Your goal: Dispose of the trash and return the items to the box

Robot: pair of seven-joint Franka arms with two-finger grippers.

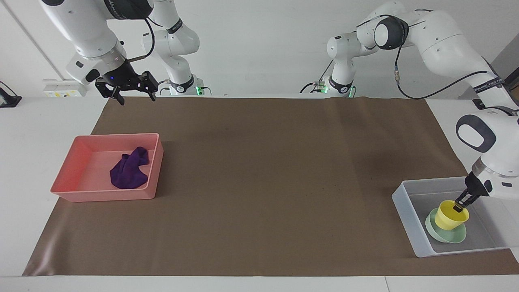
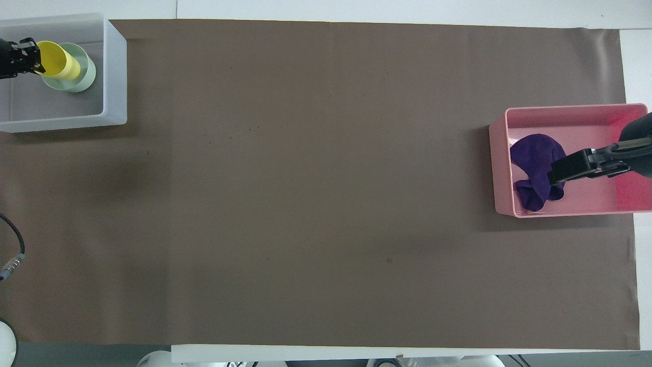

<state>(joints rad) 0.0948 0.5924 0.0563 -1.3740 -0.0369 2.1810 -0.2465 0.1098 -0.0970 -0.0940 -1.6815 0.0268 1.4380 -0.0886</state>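
Left gripper (image 1: 460, 206) down inside the translucent box (image 1: 409, 217) at the left arm's end of the table, fingers pinched on the rim of the yellow cup (image 1: 449, 216) — one finger inside the mouth, one outside. Cup upright, sitting in the mint-green bowl (image 1: 446, 236), bowl flat on the box floor; whether the cup's base fully rests on the bowl or hangs just above it, impossible to tell. From overhead, same picture: left gripper (image 2: 28, 55) at the cup's (image 2: 58, 65) edge, bowl (image 2: 84, 76) showing as a green crescent around it, box wall (image 2: 116, 71) enclosing both. At the right arm's end, purple rag (image 1: 129, 169) crumpled in the pink tray (image 1: 105, 195), lying toward the tray's side nearest the table's middle. Right gripper (image 1: 126, 86) waiting high in the air, fingers spread apart, nothing between them; overhead, seen over the tray (image 2: 560, 114) with its black body (image 2: 586, 165) overlapping the rag (image 2: 537, 158) — raised well clear of both per the facing view. Brown mat (image 1: 259, 182) covering the table between tray and box.
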